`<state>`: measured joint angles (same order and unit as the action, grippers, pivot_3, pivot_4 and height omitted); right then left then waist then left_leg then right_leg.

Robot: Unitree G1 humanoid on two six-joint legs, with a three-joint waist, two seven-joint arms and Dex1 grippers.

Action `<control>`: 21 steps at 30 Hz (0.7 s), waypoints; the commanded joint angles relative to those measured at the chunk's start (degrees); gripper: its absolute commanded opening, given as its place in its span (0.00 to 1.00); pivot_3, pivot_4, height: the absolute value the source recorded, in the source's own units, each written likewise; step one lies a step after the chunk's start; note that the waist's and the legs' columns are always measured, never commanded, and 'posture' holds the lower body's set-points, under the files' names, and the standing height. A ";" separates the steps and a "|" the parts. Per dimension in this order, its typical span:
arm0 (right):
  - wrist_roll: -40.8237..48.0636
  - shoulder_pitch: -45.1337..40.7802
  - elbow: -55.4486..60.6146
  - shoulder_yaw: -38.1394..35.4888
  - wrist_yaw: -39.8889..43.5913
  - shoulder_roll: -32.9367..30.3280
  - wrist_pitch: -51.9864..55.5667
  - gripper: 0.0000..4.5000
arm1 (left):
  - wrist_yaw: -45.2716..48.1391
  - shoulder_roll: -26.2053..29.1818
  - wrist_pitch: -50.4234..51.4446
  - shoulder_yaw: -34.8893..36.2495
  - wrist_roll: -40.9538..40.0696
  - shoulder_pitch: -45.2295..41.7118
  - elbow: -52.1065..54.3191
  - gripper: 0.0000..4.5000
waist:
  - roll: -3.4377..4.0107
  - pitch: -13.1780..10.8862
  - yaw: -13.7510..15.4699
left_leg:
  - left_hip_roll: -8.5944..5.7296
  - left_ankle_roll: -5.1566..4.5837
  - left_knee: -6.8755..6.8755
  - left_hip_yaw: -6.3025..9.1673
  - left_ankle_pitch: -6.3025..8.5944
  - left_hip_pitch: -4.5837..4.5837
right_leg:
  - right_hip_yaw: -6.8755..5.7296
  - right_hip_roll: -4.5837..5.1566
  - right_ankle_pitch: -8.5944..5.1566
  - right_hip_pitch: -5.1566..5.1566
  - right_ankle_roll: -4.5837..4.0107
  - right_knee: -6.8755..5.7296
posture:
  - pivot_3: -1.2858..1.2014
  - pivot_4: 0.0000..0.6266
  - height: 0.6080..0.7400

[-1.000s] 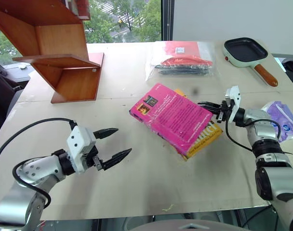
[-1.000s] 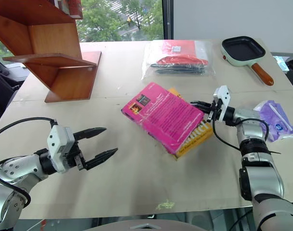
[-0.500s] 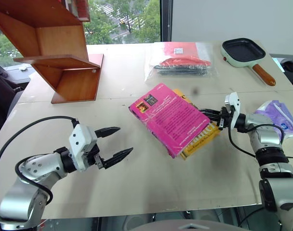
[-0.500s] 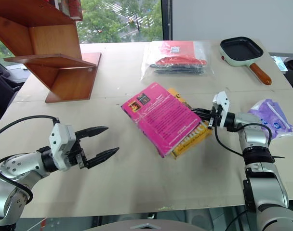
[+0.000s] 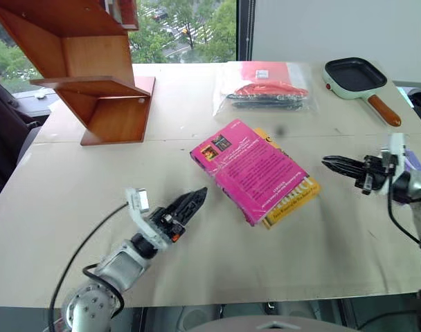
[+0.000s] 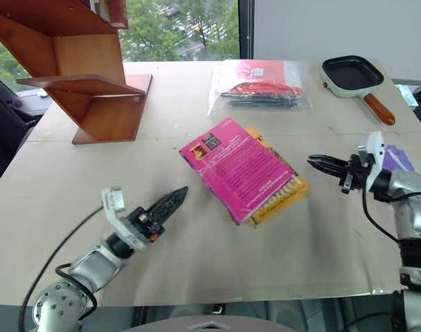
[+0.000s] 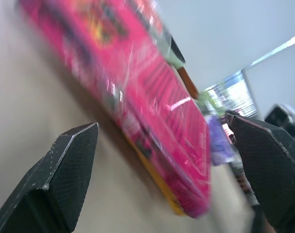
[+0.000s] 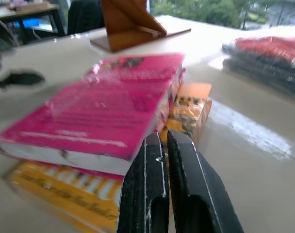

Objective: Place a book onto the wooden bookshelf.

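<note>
Left hand [image 5: 190, 202]: open, aimed at thick magenta-pink book [image 5: 248, 169] for grasping; right hand [image 5: 337, 164]: closed, empty; book atop yellow-orange book [image 5: 293, 196].

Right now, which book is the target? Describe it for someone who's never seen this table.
Start at the wooden bookshelf at the table's far left corner, then look to the table's middle. The book lies flat on a yellow-orange book, between the two grippers. It is the magenta-pink one, on top.
</note>
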<state>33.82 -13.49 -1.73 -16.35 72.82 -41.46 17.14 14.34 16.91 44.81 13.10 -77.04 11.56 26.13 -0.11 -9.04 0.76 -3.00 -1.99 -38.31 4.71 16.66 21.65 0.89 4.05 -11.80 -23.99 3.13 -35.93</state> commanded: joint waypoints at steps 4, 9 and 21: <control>7.37 15.93 21.31 -9.27 -2.79 -4.55 6.77 0.01 | -9.07 -2.53 4.46 -1.63 -5.81 -10.78 -13.42 1.00 | -0.26 0.13 0.32 | 0.00 0.00 -0.09 0.13 -0.01 -0.28 | -0.21 -0.21 -0.02 0.45 0.00 0.04 | 0.52 0.24 1.00; 10.15 28.19 30.97 -19.12 -3.11 -4.69 7.40 0.29 | -7.80 -3.06 6.26 -2.74 -3.47 -17.38 -20.82 1.00 | -0.31 0.17 0.15 | -0.01 -0.02 -0.07 -0.26 0.00 -0.60 | -0.02 -0.34 -0.03 0.61 0.03 0.06 | 0.52 0.24 1.00; 13.93 39.44 40.70 -27.77 -9.60 -2.07 8.98 0.99 | -6.38 -8.82 13.32 -3.08 0.08 -28.00 -37.33 1.00 | -0.54 0.56 0.96 | 0.00 -0.02 -0.09 -0.22 0.00 -1.02 | -0.07 -0.33 -0.22 1.06 -0.06 0.09 | 0.52 0.24 1.00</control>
<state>47.62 26.33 37.66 -42.10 64.41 -44.32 28.12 9.28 9.21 55.09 11.27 -77.47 -17.09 -7.17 -0.65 -8.48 1.71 -3.01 -2.01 -38.41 4.51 16.66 20.63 0.79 3.72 -12.04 -22.92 3.15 -35.83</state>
